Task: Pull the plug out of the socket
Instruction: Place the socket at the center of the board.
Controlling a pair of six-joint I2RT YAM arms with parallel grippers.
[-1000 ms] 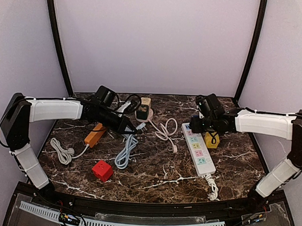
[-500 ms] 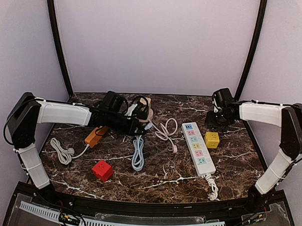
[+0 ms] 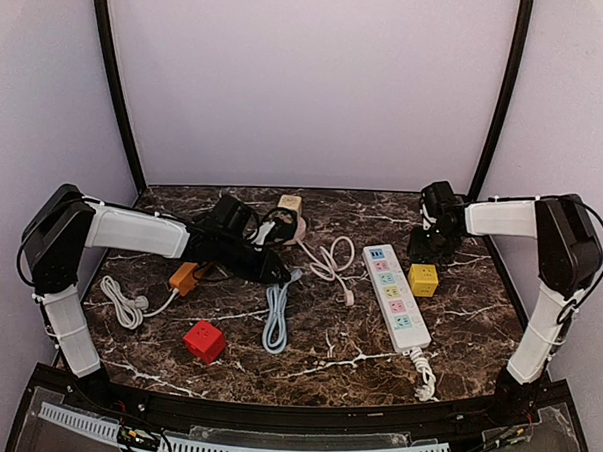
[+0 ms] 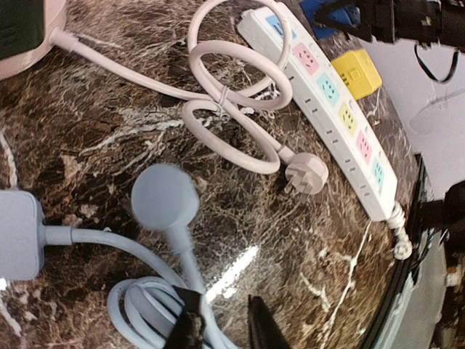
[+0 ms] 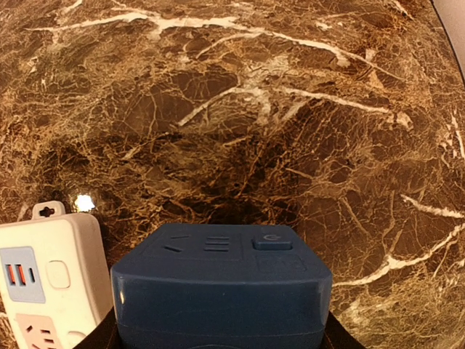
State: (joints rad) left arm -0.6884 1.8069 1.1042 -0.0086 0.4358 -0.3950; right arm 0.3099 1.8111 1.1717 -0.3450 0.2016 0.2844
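Observation:
The dark blue cube socket (image 5: 221, 291) sits between the jaws of my right gripper (image 5: 218, 336), which is shut on it. In the top view that gripper (image 3: 427, 247) hangs over the far right of the table. The light blue plug (image 4: 165, 198) is dropping towards the marble, apart from the socket. Its cord runs down to a bundled coil (image 4: 142, 309). My left gripper (image 4: 221, 323) stands just left of the plug with its jaws slightly apart. The cord runs along the inner side of the left finger (image 4: 185, 331), and bare table shows in the gap. In the top view the left gripper (image 3: 277, 272) is near the table's middle, above the cord (image 3: 274, 320).
A white power strip (image 3: 396, 298) lies right of centre with a yellow cube (image 3: 423, 280) beside it. A pink socket (image 3: 287, 223) and its looped cable (image 3: 328, 259) sit at the back. An orange socket (image 3: 184, 277), a white cable (image 3: 123, 303) and a red cube (image 3: 204, 341) are on the left.
My right arm has drawn back to the far right with the blue cube. My left gripper carried the plug right, and its jaws have since parted, letting the plug drop towards the table.

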